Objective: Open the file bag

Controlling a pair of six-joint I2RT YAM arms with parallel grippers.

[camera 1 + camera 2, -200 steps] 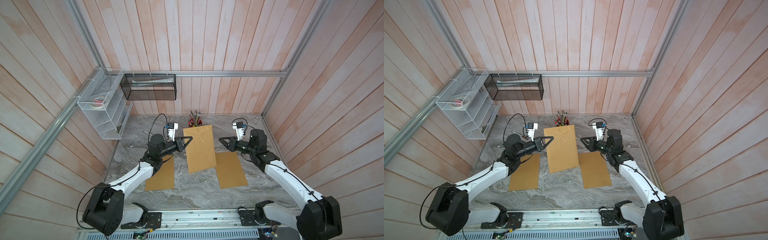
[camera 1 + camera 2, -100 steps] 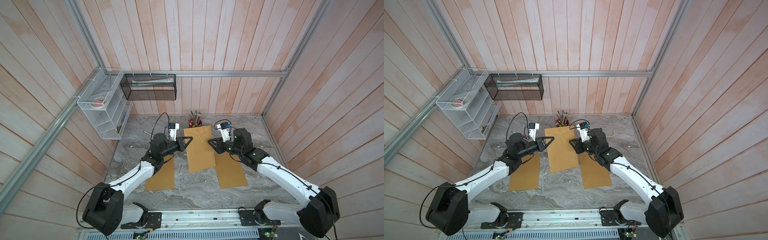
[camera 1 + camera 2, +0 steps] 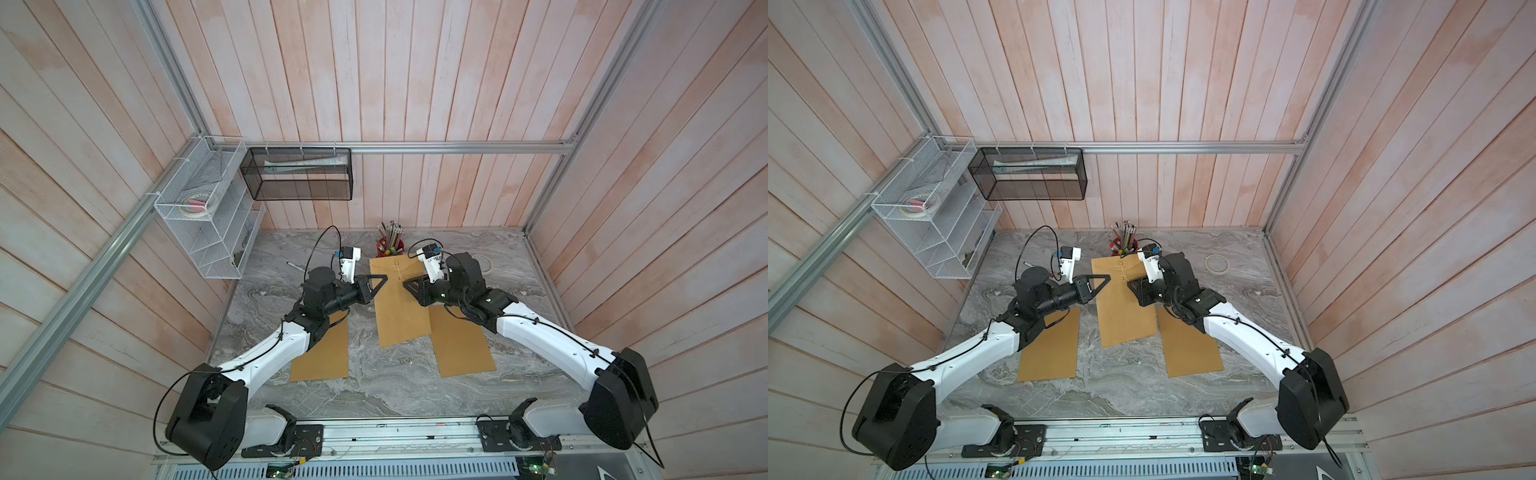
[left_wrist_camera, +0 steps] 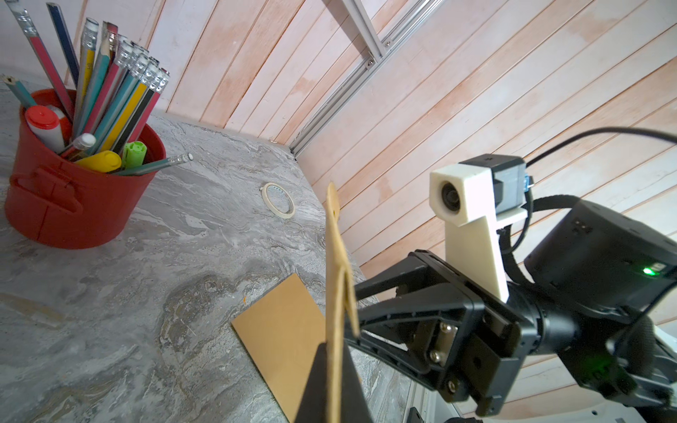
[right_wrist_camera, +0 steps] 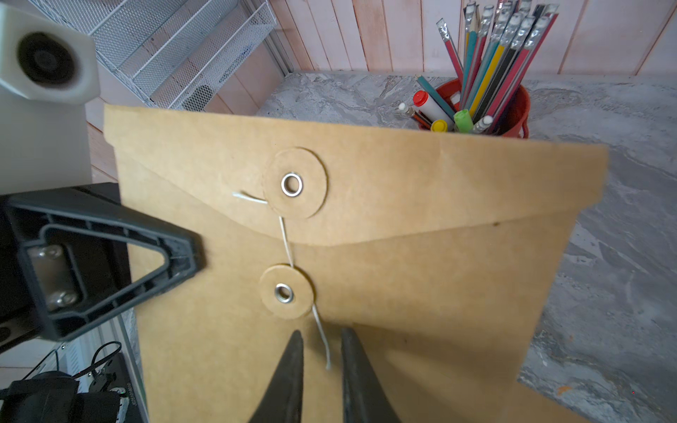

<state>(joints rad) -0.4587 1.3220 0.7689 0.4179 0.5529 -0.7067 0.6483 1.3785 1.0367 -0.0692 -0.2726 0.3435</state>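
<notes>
Pale wood-plank walls close in a grey marbled tabletop [image 3: 374, 395]. In both top views the brown kraft-paper file bag [image 3: 399, 303] sits mid-table between the two arms, just in front of a red pot of pencils [image 3: 390, 249]. The bag's lower corner overlaps a flat brown sheet [image 3: 461, 345], and a second flat brown sheet [image 3: 320, 353] lies partly under the left arm. The left gripper [image 3: 381, 278] grips the bag's left edge, exactly where it was a second ago. The right gripper [image 3: 406, 284] is what differs — a second ago it hung well off to the right, clear of the bag, and now it is over the bag's right half, pointing at the left gripper.

From the left wrist, the file bag [image 4: 335, 278] shows edge-on and upright, its flap end clear of the marble. The left gripper [image 4: 333, 366] has its black fingers closed tight on it. The right gripper [image 4: 357, 315] sits just beyond the bag's face. A roll of pale tape [image 4: 278, 199] lies on the marble behind.

From the right wrist, the flap is still down. A white string [image 5: 285, 238] runs from the upper round card disc [image 5: 293, 183] to the lower round card disc [image 5: 284, 291]. Its loose end trails between the fingers of the right gripper [image 5: 320, 337] — they stand a narrow gap apart, not pinching it.
</notes>
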